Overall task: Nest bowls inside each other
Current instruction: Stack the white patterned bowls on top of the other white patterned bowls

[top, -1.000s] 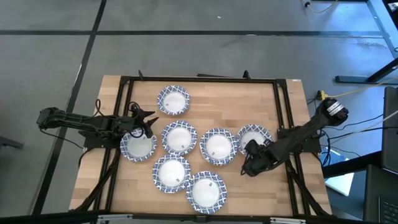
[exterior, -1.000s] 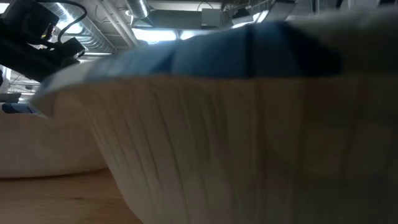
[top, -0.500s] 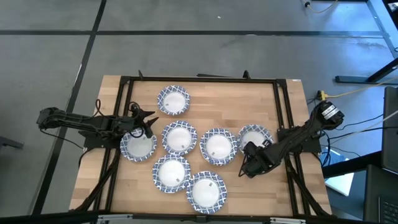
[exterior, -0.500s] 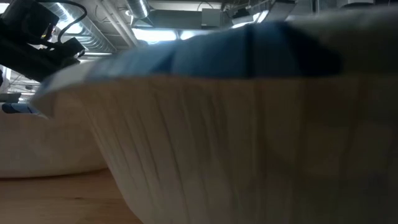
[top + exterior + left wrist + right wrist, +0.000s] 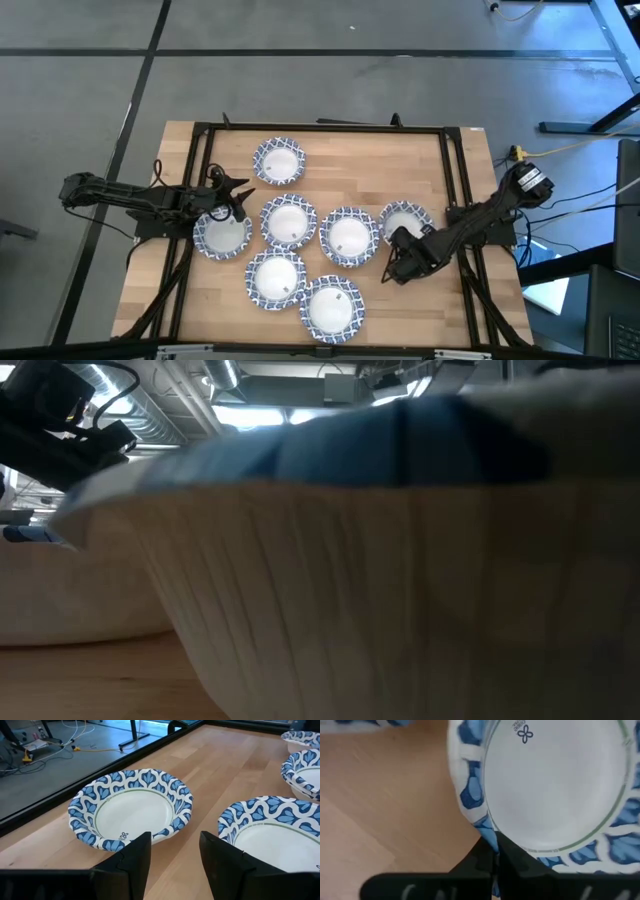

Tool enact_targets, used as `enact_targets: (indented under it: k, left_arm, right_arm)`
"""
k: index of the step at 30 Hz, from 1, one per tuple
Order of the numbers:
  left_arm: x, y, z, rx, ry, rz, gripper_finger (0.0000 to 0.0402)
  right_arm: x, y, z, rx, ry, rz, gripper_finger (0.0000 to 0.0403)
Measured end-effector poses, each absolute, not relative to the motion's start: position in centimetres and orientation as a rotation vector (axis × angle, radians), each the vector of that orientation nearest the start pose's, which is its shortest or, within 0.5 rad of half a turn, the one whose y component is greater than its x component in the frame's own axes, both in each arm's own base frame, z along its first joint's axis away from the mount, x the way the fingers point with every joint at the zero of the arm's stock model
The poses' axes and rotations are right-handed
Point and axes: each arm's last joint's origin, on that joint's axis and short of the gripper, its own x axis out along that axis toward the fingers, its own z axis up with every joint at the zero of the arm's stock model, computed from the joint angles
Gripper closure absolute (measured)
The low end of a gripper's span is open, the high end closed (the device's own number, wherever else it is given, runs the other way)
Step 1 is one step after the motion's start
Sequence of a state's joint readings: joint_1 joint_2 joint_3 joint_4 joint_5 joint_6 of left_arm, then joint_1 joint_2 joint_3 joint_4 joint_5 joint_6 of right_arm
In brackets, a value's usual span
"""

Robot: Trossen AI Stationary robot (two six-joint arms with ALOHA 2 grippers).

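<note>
Several small round bowls, white inside with blue-patterned rims, sit upright on the wooden table (image 5: 440,160). My right gripper (image 5: 398,243) is at the near-left rim of the rightmost bowl (image 5: 408,218) and is shut on it; that bowl (image 5: 555,785) fills the right wrist view. My left gripper (image 5: 238,203) hovers open between the left bowl (image 5: 222,236) and the middle bowl (image 5: 288,221). Its fingers (image 5: 135,860) hold nothing. Ahead of them are the far bowl (image 5: 131,810) and the middle bowl (image 5: 272,832). My right gripper pinches the bowl's patterned rim (image 5: 479,822) between its two fingers, which meet at the rim's edge. The fingers (image 5: 482,857) come from above, slanting in from the table's near right. Whether the bowl's base is off the table I cannot tell.
Another bowl (image 5: 350,237) lies right beside the held one, on its left. Two more bowls (image 5: 275,278) (image 5: 332,307) sit toward the near edge. The nearest bowl (image 5: 380,560) blocks most of the low view. A black frame (image 5: 455,170) runs along the table's sides.
My right gripper has edged a little toward the table's left, and the rightmost bowl has shifted with it toward the neighbouring bowl.
</note>
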State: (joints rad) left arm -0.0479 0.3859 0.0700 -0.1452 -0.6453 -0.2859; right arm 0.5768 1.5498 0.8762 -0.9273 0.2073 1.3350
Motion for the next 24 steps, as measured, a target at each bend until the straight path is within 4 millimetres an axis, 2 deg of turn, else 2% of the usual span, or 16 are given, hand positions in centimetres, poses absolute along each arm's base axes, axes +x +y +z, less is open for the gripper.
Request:
enact_targets:
  k: [8,13,17,24]
  left_arm:
    - [10.9,1.2,14.3,-0.11,0.353,0.643,0.0239]
    - [10.9,1.2,14.3,-0.11,0.353,0.643,0.0239]
    - [10.9,1.2,14.3,-0.11,0.353,0.643,0.0239]
    - [10.9,1.2,14.3,-0.112,0.353,0.643,0.0239]
  right_arm:
    - [20.9,11.2,19.8,0.454,1.356,-0.766,0.0399]
    - [22.2,10.7,22.4,0.474,1.341,-0.756,0.0398]
    - [23.8,10.2,24.8,0.529,1.275,-0.71,0.0398]
    - [27.1,9.4,29.3,0.56,1.017,-0.577,0.0398]
